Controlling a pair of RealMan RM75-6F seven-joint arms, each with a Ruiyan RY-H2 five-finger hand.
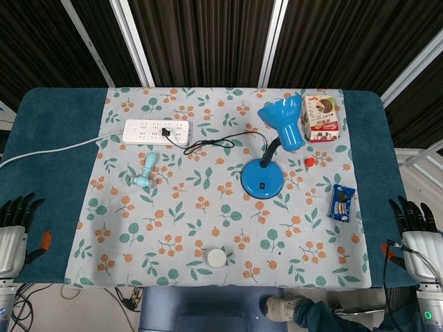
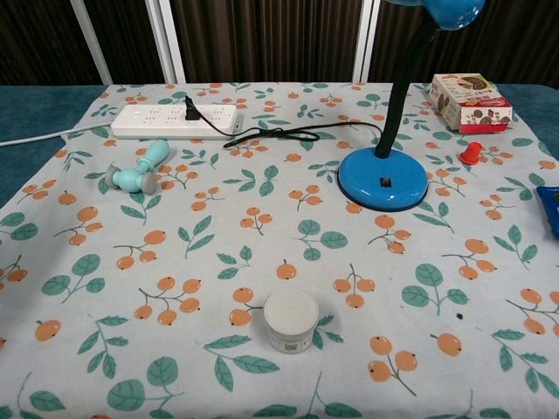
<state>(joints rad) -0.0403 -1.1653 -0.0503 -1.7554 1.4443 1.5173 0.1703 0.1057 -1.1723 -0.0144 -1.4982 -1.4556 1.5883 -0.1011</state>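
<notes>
My left hand (image 1: 15, 232) hangs off the table's left edge, fingers apart, holding nothing. My right hand (image 1: 417, 232) hangs off the right edge in the same way, nearest the blue snack packet (image 1: 341, 203). Neither hand shows in the chest view. A blue desk lamp (image 1: 266, 162) stands right of centre, its black cord plugged into a white power strip (image 1: 156, 131) at the back left. A small light-blue toy hammer (image 1: 146, 171) lies left of centre. A white round jar (image 2: 290, 320) sits near the front edge.
A floral cloth (image 1: 173, 228) covers the blue table (image 1: 59, 117). A snack box (image 1: 321, 117) stands at the back right, with a small red object (image 1: 310, 162) near the lamp. The strip's white cable (image 1: 48, 148) runs off left.
</notes>
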